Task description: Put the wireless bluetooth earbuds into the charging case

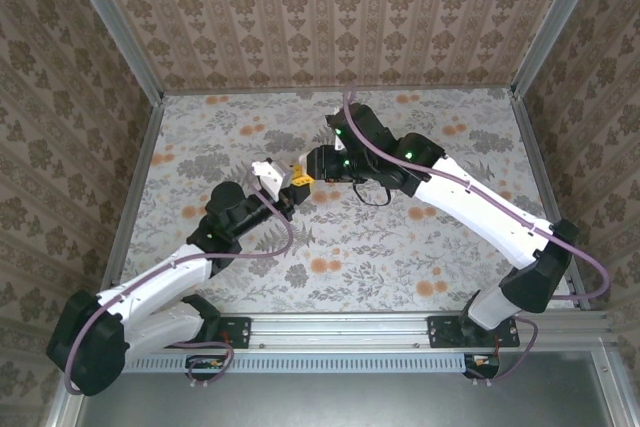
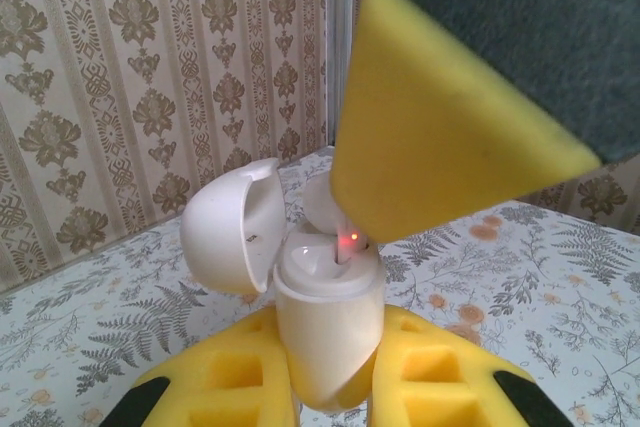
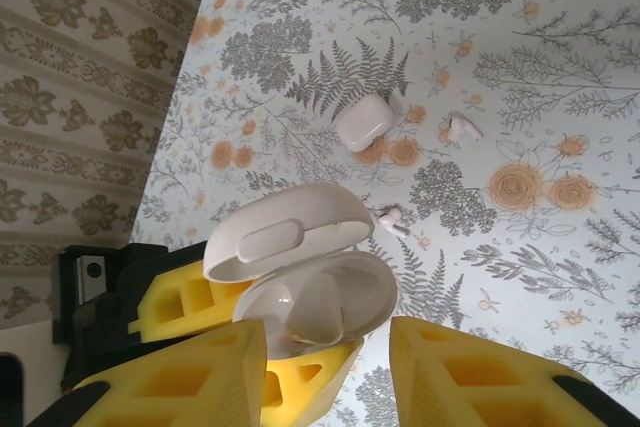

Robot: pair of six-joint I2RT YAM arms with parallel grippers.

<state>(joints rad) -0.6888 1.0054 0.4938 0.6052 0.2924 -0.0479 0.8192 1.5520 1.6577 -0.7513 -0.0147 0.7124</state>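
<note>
Left jaws clamp the open charging case [image 2: 325, 332]; right jaws hover half-apart above it, grip impossible to tell; the loose earbud [image 3: 462, 127] looks light, glossy, slippery, best pinched across its bulb.

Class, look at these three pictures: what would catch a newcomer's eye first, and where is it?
The open white charging case, lid flipped back, is clamped in the left gripper over mid-table. The right gripper hovers above it, yellow fingers apart. A closed white case and loose earbuds lie on the floral table.
</note>
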